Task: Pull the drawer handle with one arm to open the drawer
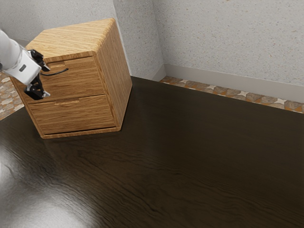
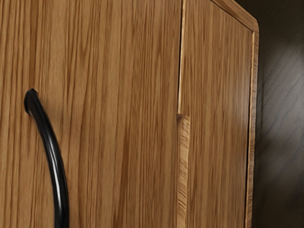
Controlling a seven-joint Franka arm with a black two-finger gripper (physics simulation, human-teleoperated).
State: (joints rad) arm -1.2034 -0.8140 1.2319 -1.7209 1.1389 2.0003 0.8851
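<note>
A small oak drawer cabinet (image 1: pixel 114 71) stands on the dark wooden table (image 1: pixel 190 156) in the upper left of the exterior view, its front turned toward the frame's lower left. The top drawer (image 1: pixel 80 80) carries a thin, curved black handle (image 1: pixel 54 73) near its upper left corner. Below it, the bottom drawer (image 1: pixel 76 116) has a plain wooden pull (image 1: pixel 67 102). The white arm (image 1: pixel 14 59) enters at the left edge, and its black gripper (image 1: pixel 36 91) hangs in front of the top drawer's left end, just below and to the left of the black handle. Whether the gripper is spread or closed cannot be told, nor whether it touches the handle. Both drawer fronts look about level with the cabinet's face. In the wrist view the black handle (image 2: pixel 52 161) arcs across the top drawer's front (image 2: pixel 109 95) close to the camera, with the seam to the bottom drawer (image 2: pixel 216 118) and the wooden pull (image 2: pixel 183 171) beside it, and the dark table (image 2: pixel 280 118) beyond the cabinet's edge.
</note>
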